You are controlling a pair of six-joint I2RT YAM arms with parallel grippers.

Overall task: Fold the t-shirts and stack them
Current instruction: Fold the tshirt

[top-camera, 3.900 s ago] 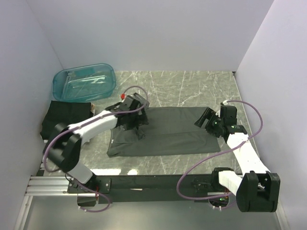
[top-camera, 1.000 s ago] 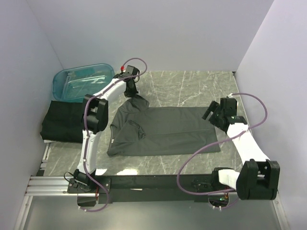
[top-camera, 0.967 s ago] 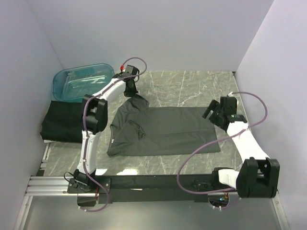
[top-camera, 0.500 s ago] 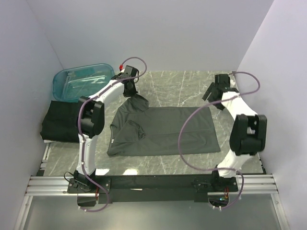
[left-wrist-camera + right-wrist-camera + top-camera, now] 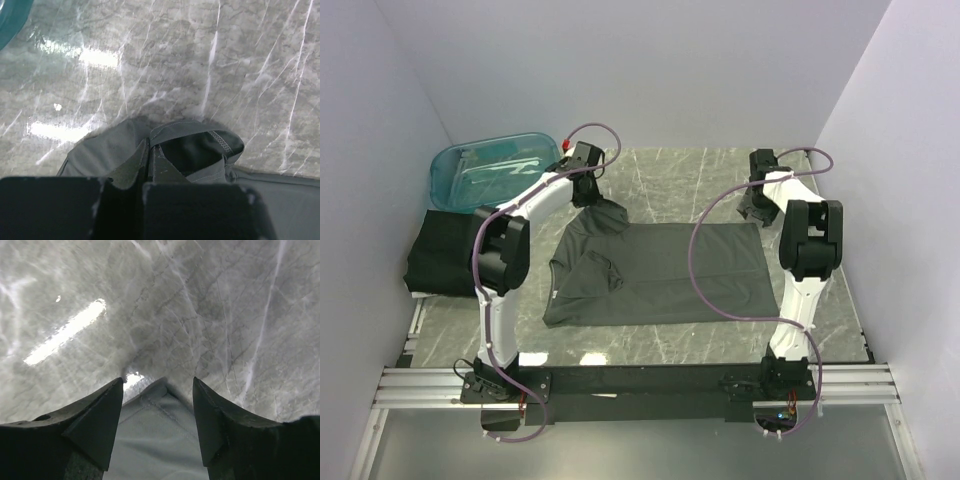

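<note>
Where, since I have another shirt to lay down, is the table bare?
Bare table lies beyond the spread shirt, between the left gripper and right gripper, and along the near edge. The left is crowded: tub, folded stack.

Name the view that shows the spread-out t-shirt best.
Top external: the whole t-shirt is visible, spread on the table. Left wrist shows only a bunched sleeve pinched by the left gripper; right wrist shows only one hem corner inside the open right gripper.
</note>
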